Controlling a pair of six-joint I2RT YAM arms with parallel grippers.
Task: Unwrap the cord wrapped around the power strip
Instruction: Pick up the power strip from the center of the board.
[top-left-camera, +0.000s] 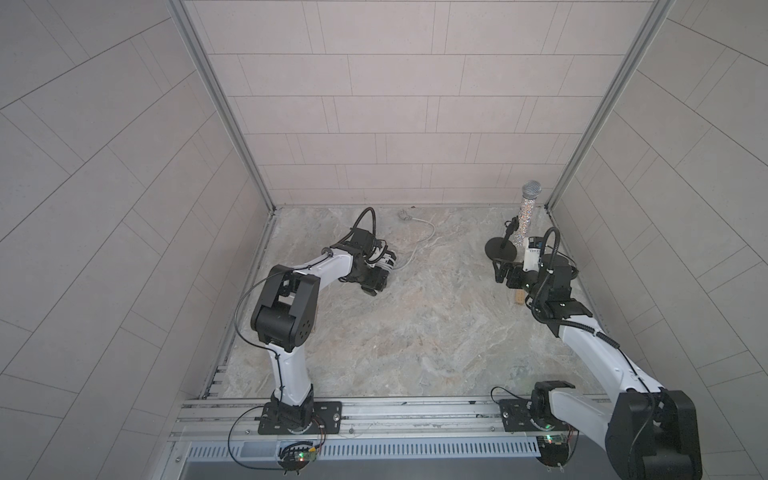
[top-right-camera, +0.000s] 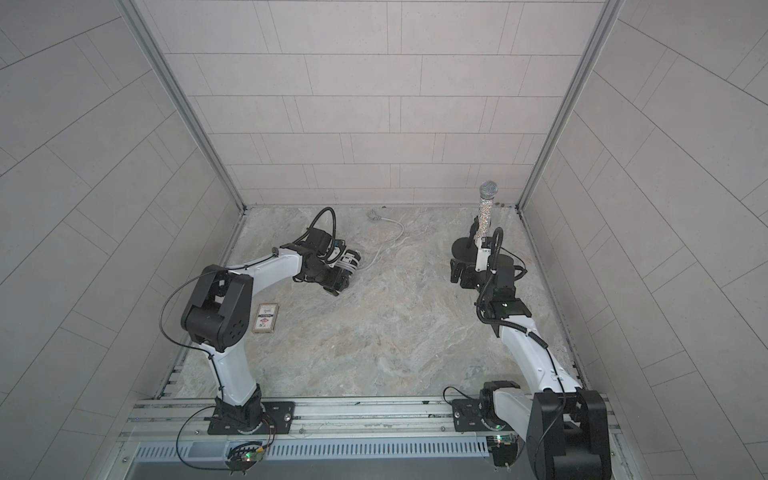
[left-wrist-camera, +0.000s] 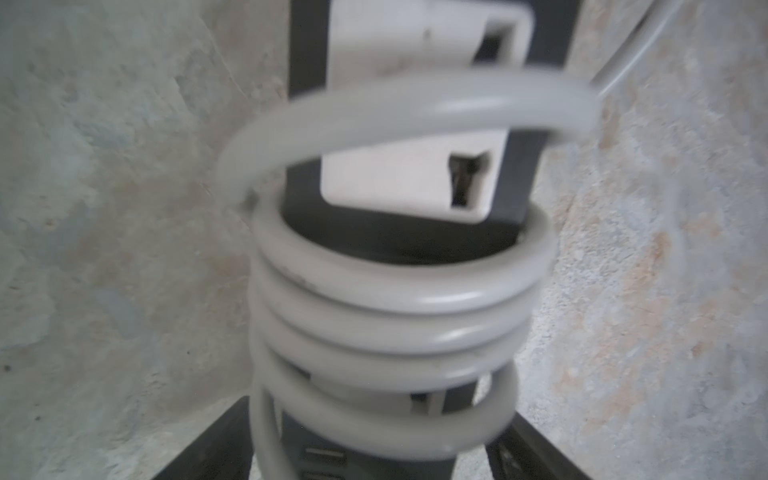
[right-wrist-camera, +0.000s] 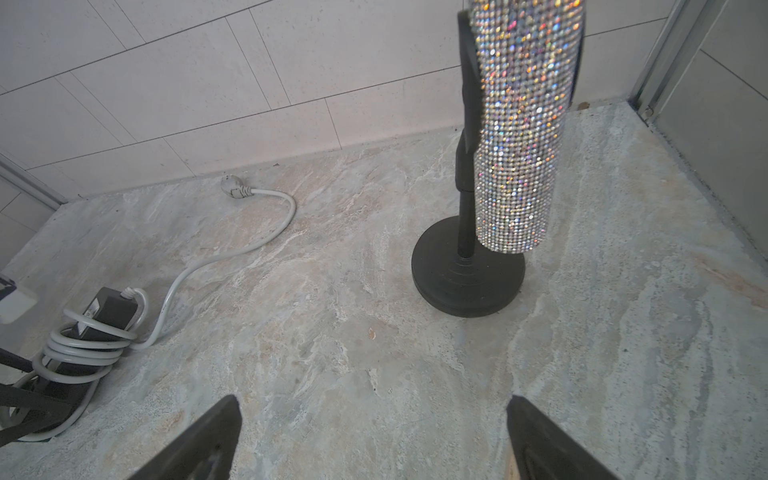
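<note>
Left arm bent low, left gripper astride the power strip, clamp unclear; right gripper fingers apart.

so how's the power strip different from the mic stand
The power strip is a rectangular bar lying down, cord coiled around it; the mic stand has a round base and upright post holding a glittery microphone. The strip is at the left tool, the stand near the right tool. Both are black.

Robot lab cell: alu frame, tiled walls
</note>
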